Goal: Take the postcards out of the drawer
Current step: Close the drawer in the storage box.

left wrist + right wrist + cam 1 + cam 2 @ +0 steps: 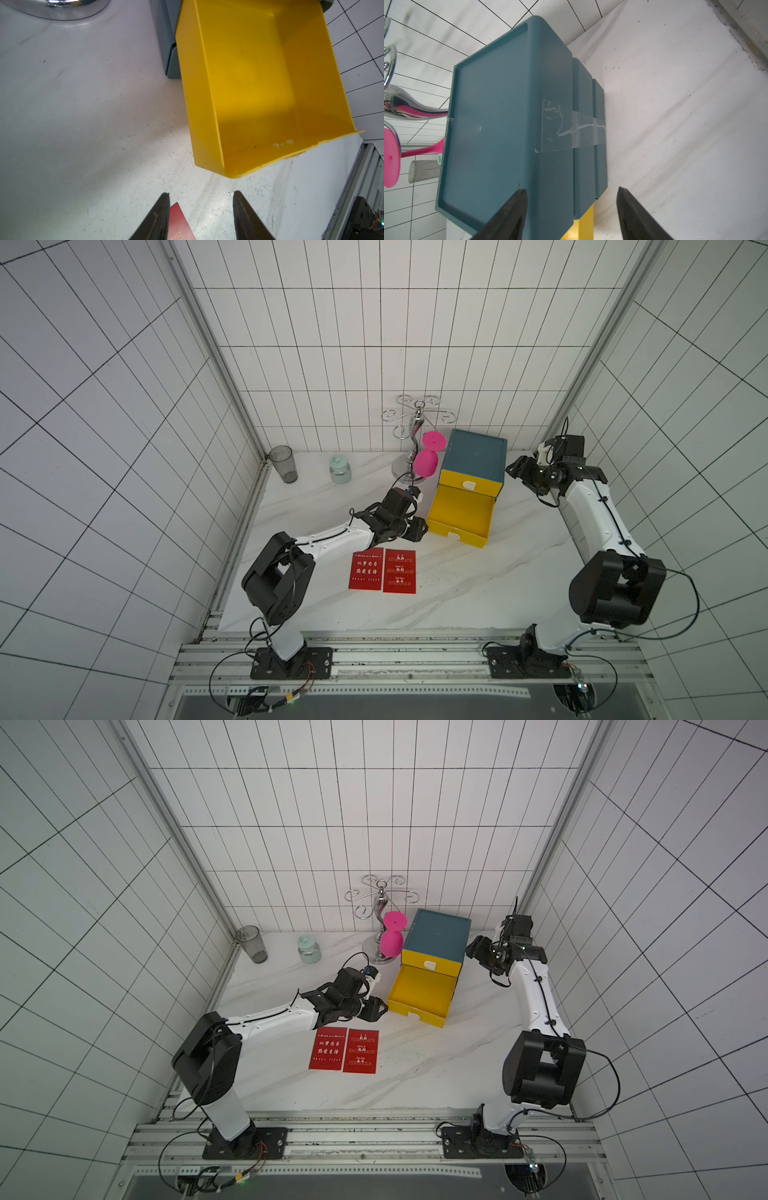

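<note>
**Drawer bare, cards on the table: little seems left to do**

The yellow plastic drawer [457,514] stands pulled out at the foot of the teal-blue plastic cabinet [473,454]. Its floor is bare in both top views and in the left wrist view. The postcards are flat red rectangular cards with white lettering, and they lie outside the drawer on the white marble-patterned tabletop [478,593], nearer the robot's bases. Two show side by side, one [366,569] just beside the other [400,571]. Whether a third hides under either I cannot tell.

The left gripper [200,194] hovers between the cards and the drawer's front corner, jaws parted with nothing held between them. A red card corner shows next to one finger, ungrasped. The right gripper [571,190] sits by the cabinet's far side, jaws spread and gripping nothing. Whether a finger touches the cabinet is unclear.

My judgement is that the removal looks done as far as the drawer shows, leaving at most a check on the card count and pulling the arms back.

The room is a booth of white tiled walls [332,344] with dark grout. Along the back of the tabletop stand:
- a grey translucent tumbler [283,464]
- a pale green lidded jar [340,469]
- a chrome wire glass rack [411,435] carrying a pink goblet [428,460] upside down

An aluminium rail [395,655] runs along the front, under the arm bases
</note>
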You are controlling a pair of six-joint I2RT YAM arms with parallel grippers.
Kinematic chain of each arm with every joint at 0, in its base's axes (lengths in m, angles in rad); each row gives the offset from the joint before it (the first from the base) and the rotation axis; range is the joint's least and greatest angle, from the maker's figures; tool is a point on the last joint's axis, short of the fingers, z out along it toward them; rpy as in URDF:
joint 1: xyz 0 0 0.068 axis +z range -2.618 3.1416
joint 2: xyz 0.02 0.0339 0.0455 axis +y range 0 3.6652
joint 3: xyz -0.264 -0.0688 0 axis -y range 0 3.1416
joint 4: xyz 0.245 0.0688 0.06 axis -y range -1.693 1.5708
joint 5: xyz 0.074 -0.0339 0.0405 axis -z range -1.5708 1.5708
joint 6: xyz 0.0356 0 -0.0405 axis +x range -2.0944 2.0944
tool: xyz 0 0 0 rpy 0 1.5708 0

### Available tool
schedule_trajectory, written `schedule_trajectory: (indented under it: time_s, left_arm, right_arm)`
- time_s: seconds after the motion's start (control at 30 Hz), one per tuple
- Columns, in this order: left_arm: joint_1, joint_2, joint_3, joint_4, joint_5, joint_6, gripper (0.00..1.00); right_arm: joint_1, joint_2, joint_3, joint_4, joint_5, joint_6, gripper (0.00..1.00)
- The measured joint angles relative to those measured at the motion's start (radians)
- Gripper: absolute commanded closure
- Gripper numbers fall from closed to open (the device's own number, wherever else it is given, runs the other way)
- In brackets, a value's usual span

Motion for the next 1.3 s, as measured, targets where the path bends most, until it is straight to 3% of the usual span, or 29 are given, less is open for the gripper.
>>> schedule_trajectory:
  time_s: [0.23, 0.73, 1.3]
  left_arm:
    - [-0.009, 0.016, 0.026, 0.005, -0.015, -0.005, 0.51]
    - [-0.016, 0.092, 0.129, 0.002, -0.05, -0.041, 0.51]
    - [-0.016, 0.252, 0.297, 0.018, -0.156, -0.126, 0.46]
  right_arm:
    - [0.027, 0.003, 0.0, 0.014, -0.005, 0.0, 0.3]
    - [0.049, 0.039, 0.005, 0.023, -0.018, -0.023, 0.43]
    - [0.055, 0.048, 0.014, 0.023, -0.027, -0.045, 0.46]
